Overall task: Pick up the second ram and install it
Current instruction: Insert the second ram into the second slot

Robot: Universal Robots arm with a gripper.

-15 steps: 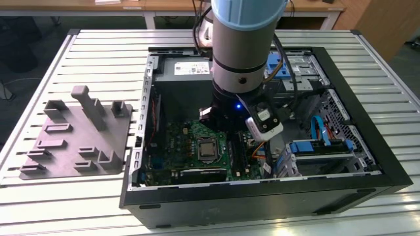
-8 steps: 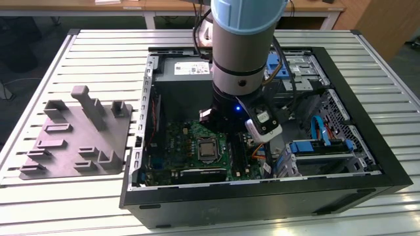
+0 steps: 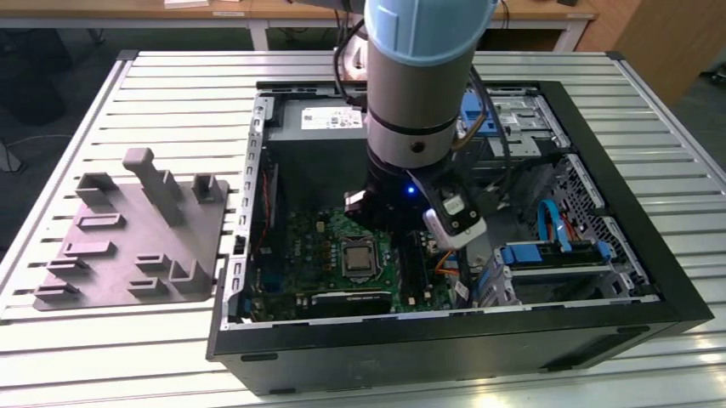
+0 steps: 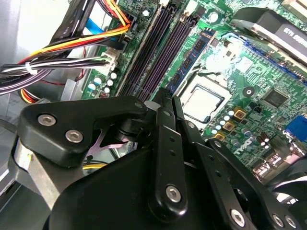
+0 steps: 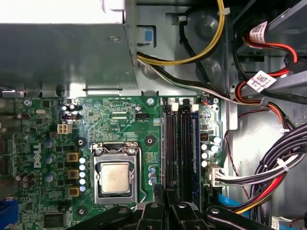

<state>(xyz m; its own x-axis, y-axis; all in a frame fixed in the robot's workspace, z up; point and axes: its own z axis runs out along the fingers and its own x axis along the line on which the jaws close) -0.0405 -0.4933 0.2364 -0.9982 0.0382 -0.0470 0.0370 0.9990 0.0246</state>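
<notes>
Now the second ram, judged to be the dark blue-green strip standing on edge in the memory slot bank nearest the loose cables, is sitting among the slots rather than hanging in the tool; in the second wrist view the same strip is running away from the fingertips alongside two empty purple-black slots. The gripper is hovering clenched just beside the strip's near end, its fingers drawn almost together with nothing visibly pinched between them. Around it the green motherboard is lying flat with the processor socket close by and the grey power-supply box beyond. In the exterior view the arm is reaching down into the open computer case, while the grey fixture plate is resting well apart on the slatted table. The seating stage appears to be in hand; whether the end clips are latched cannot be told, so finishing calls for even, straight-down pressure along the strip's top edge.
</notes>
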